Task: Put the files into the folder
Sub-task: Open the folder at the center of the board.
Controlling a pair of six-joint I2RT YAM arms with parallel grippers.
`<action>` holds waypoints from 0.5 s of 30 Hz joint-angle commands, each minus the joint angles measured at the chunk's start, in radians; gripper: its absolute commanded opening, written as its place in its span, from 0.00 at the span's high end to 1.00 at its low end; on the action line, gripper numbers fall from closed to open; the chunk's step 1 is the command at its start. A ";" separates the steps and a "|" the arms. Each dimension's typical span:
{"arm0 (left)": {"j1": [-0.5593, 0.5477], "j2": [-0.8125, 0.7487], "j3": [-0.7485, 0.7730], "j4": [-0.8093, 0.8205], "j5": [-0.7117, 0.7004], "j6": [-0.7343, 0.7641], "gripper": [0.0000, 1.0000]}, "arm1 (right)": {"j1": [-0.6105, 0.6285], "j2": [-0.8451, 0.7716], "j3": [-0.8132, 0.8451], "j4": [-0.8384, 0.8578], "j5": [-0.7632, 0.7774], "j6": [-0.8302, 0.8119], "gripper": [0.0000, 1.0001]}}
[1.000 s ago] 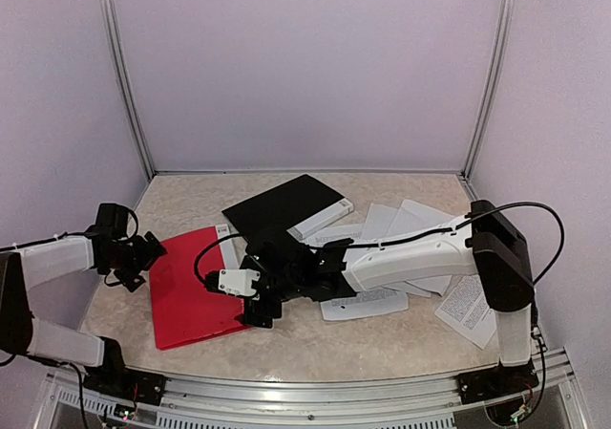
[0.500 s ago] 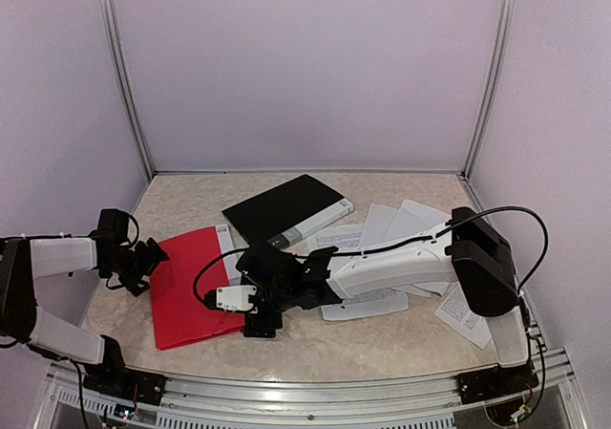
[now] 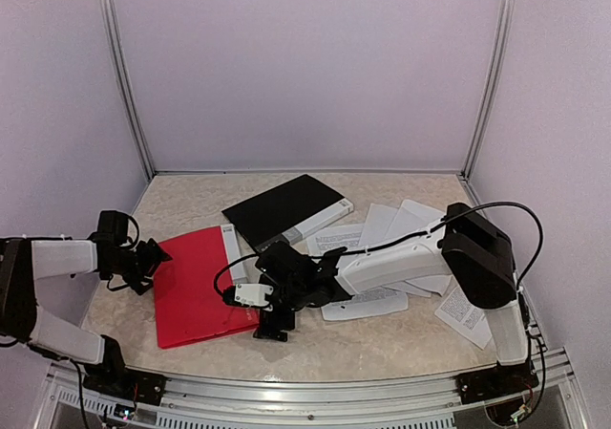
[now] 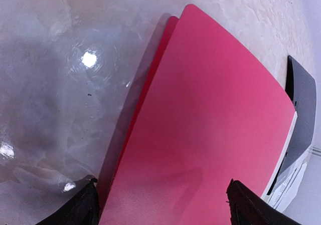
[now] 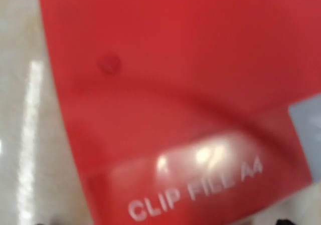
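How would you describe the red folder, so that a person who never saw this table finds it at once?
Look at the table's left half, in front of the black folder. The red folder lies flat and closed there. It is the only red thing; the right wrist view shows the white words CLIP FILE A4 on it.

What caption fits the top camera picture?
Two open grippers, left and right, flank a red folder; papers wait.
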 commanded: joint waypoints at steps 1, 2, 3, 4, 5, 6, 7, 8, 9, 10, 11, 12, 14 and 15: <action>0.007 -0.036 -0.018 0.003 0.007 0.000 0.16 | -0.027 -0.024 -0.071 0.091 -0.086 0.069 0.01; 0.006 -0.041 -0.020 0.004 0.003 0.001 0.17 | -0.032 -0.034 -0.087 0.103 -0.100 0.079 0.01; 0.006 -0.048 -0.021 0.007 0.001 0.002 0.18 | -0.036 -0.044 -0.095 0.113 -0.115 0.091 0.01; 0.007 -0.050 -0.024 0.012 0.001 0.003 0.18 | -0.040 -0.052 -0.103 0.122 -0.129 0.102 0.01; 0.007 -0.053 -0.025 0.017 0.002 0.004 0.19 | -0.046 -0.058 -0.109 0.129 -0.143 0.111 0.01; 0.007 -0.056 -0.026 0.023 0.003 0.006 0.20 | -0.050 -0.063 -0.112 0.132 -0.154 0.121 0.01; 0.007 -0.061 -0.028 0.028 0.007 0.007 0.21 | -0.055 -0.068 -0.116 0.135 -0.162 0.130 0.01; 0.007 -0.064 -0.030 0.034 0.010 0.010 0.21 | -0.060 -0.074 -0.124 0.141 -0.166 0.139 0.01; 0.007 -0.069 -0.034 0.040 0.011 0.012 0.22 | -0.063 -0.080 -0.134 0.148 -0.171 0.147 0.01; 0.006 -0.073 -0.039 0.047 0.011 0.014 0.23 | -0.067 -0.084 -0.140 0.151 -0.174 0.154 0.01; 0.007 -0.076 -0.041 0.055 0.012 0.016 0.24 | -0.073 -0.089 -0.148 0.155 -0.174 0.162 0.01; 0.007 -0.080 -0.045 0.064 0.017 0.018 0.25 | -0.078 -0.096 -0.153 0.162 -0.175 0.172 0.01; 0.007 -0.086 -0.053 0.080 0.027 0.019 0.28 | -0.093 -0.107 -0.168 0.179 -0.178 0.202 0.01; 0.007 -0.090 -0.056 0.090 0.035 0.020 0.30 | -0.103 -0.112 -0.175 0.183 -0.182 0.221 0.01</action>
